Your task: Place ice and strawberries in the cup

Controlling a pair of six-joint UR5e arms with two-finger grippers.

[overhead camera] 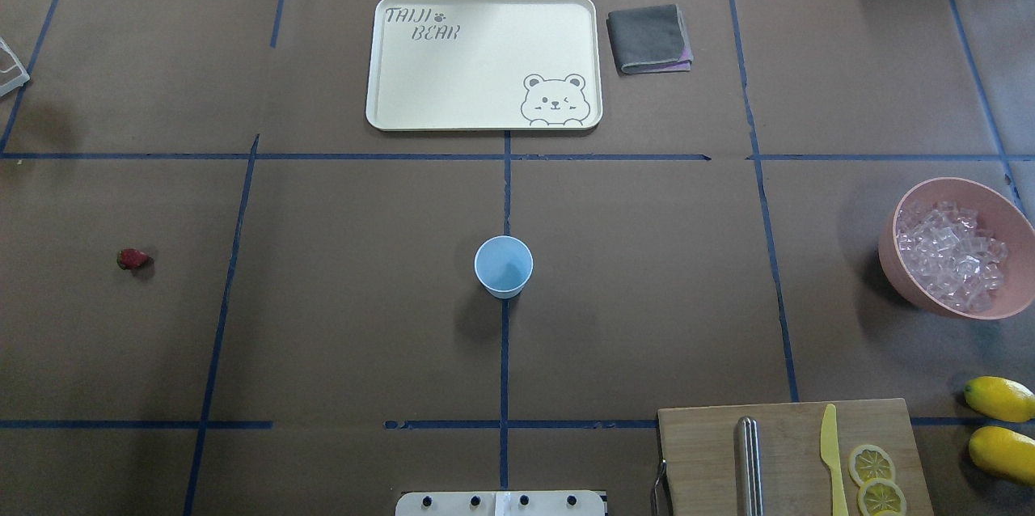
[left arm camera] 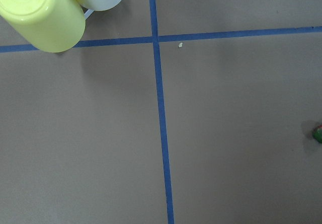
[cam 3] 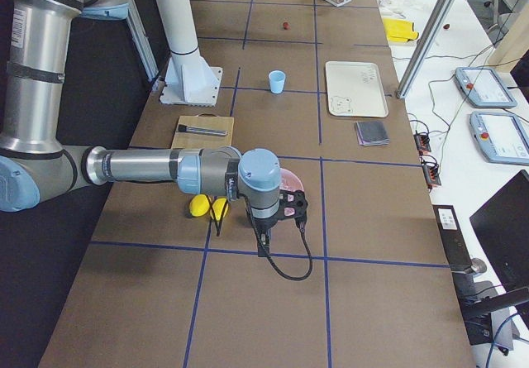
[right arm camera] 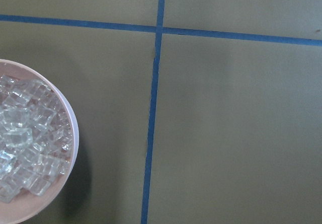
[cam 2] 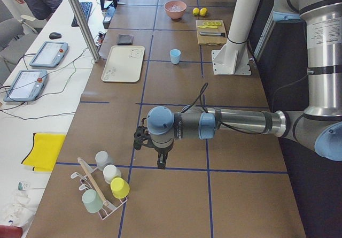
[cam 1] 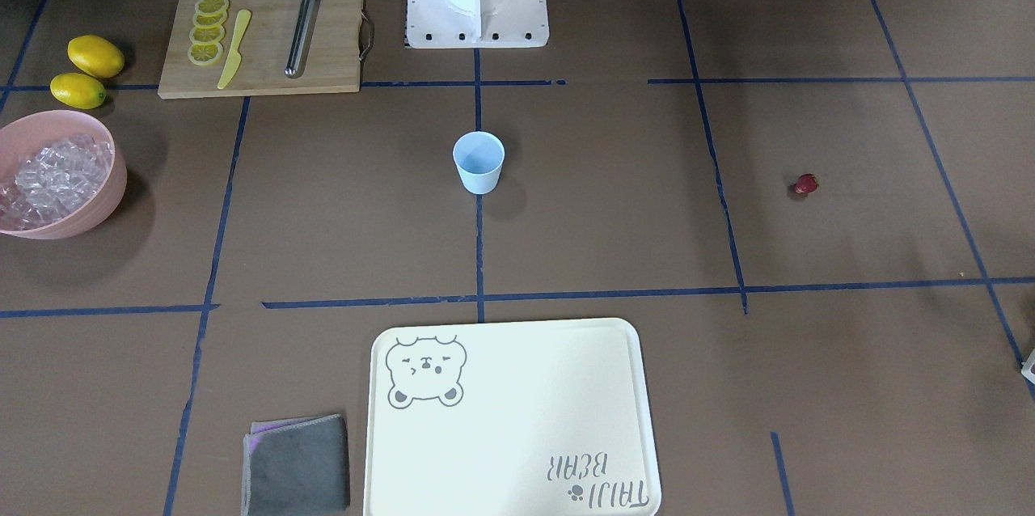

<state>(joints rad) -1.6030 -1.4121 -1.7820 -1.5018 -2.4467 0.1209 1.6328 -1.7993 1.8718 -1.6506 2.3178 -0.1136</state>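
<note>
Brown paper on the table (overhead camera: 340, 322) lay bare beneath the left gripper (cam 2: 160, 162), which hung out at the far nine o'clock end, taking the cup (overhead camera: 503, 265) as the middle of our dial. It showed only from the side camera, so we could not tell whether its jaws stood wide or narrow; nothing appeared to be in them. Next along, the strawberry (overhead camera: 133, 259) sat alone on the paper, also at nine o'clock and well apart from the cup. The left wrist camera caught it only at its right edge.

At the centre the cup stood upright, and its inside looked empty to us: no berry, no cube. Out at three o'clock the ice (overhead camera: 950, 253) was heaped in the pink bowl (overhead camera: 910, 285), none of it outside the rim. Beyond that hung the right gripper (cam 3: 264, 242), near the bowl, and again we could not tell how far its jaws were spread.

We judged the task not yet begun. Both fetches were left, one from each end, and each arm stood nearest its own item.
</note>
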